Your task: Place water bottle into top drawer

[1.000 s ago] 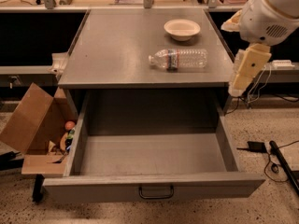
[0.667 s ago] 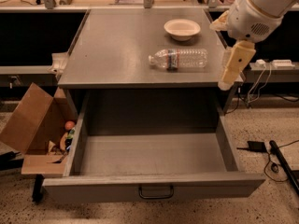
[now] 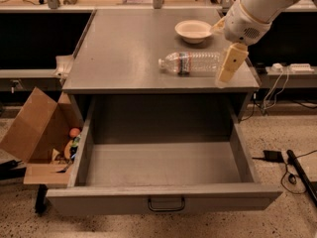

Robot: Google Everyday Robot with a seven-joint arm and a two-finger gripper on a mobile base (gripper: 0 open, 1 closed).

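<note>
While the water bottle (image 3: 193,62) is lying on its side on the grey surface (image 3: 124,48), cap pointing left and base pointing right, the end effector (image 3: 229,67) is hanging right at the base end with its cream tip pointing down over the right front corner. It is spread open, though I cannot tell from this angle whether it is touching the plastic. As far as I am seeing, nothing is being held. The bottle is looking clear, thin-walled and ribbed along its length, so I am judging it light and a little springy. It is likely giving under a hard squeeze, and being round, it is liable to be rolling toward the front or back edge at a nudge. The ribs and the label band (image 3: 183,62) around the middle are offering the best purchase. I am reckoning on a hold across the body near that band, firm but not crushing, since the white cap (image 3: 161,63) is looking too small to trust. The cream bowl (image 3: 193,30) is sitting behind the bottle, near but apart. Below, the top drawer (image 3: 163,165) is standing pulled out, floor showing and handle (image 3: 166,204) facing us, calling for a gentle lowering rather than a drop. A cardboard box (image 3: 34,128) is sitting open to its left.
</note>
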